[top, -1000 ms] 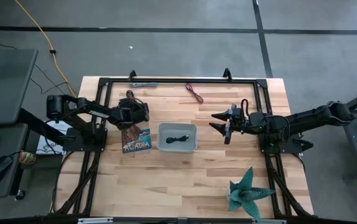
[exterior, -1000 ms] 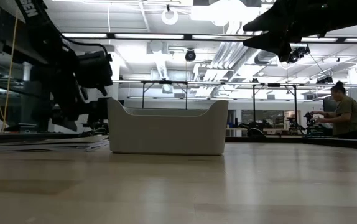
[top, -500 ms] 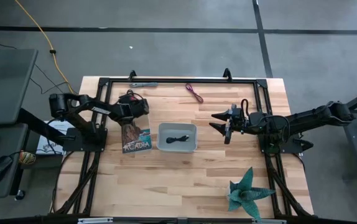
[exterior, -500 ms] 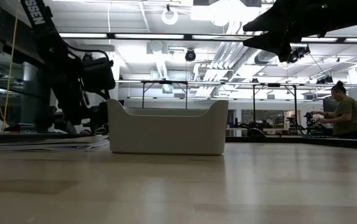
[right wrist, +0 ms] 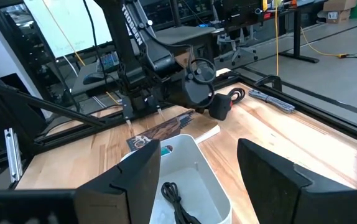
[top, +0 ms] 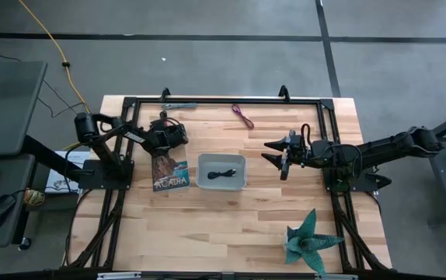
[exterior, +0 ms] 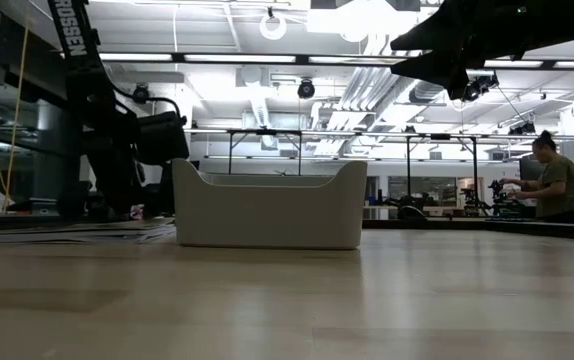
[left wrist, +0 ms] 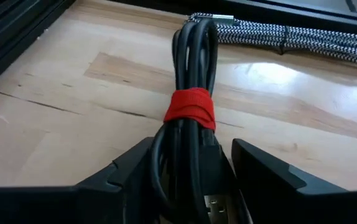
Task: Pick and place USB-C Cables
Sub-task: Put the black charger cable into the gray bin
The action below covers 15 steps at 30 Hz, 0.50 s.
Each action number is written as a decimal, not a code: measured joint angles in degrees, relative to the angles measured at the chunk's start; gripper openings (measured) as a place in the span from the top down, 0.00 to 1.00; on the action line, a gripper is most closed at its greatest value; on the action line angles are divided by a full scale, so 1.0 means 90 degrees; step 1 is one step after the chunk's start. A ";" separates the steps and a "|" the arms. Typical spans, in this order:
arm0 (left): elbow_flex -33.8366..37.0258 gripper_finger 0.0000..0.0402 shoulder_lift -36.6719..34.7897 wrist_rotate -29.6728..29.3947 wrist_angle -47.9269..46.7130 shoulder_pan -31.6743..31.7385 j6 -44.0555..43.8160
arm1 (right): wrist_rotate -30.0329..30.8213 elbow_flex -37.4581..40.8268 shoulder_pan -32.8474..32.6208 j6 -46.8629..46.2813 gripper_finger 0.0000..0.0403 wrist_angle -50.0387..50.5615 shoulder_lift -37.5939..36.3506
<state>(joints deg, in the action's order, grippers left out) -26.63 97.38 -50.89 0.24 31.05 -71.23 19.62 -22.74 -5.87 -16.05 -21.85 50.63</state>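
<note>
Left gripper (top: 168,129): has moved down since the earlier frames; fingers straddle the black-and-red cable (left wrist: 191,118), clamping unconfirmed. Pick apparently underway. Black cable (top: 222,173): in grey tray (top: 240,183). Purple cable (top: 244,117): 12 o'clock. Right gripper (top: 279,155): spread, unmoved, 3 o'clock.

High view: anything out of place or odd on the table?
Nothing damaged or spilled. One black cable lies in the tray. The purple cable and grey cable lie loose by the far edge. The left gripper is closing around the black-and-red cable.
</note>
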 joint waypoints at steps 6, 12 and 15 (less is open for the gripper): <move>0.0021 0.71 -0.0428 0.0405 -0.0044 0.0001 0.0361 | -0.0001 0.0000 0.0000 0.0000 0.49 0.0000 0.0000; 0.0019 0.91 -0.1100 0.0438 -0.0044 -0.0005 0.1339 | -0.0002 0.0000 0.0000 0.0000 0.49 0.0027 0.0000; 0.0019 0.92 -0.1650 0.0410 -0.0041 -0.0010 0.1900 | -0.0002 0.0000 0.0000 0.0000 0.49 0.0027 0.0000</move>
<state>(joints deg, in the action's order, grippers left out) -26.46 82.53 -47.20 -0.13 30.96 -54.13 19.59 -22.74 -5.87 -16.05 -21.61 50.63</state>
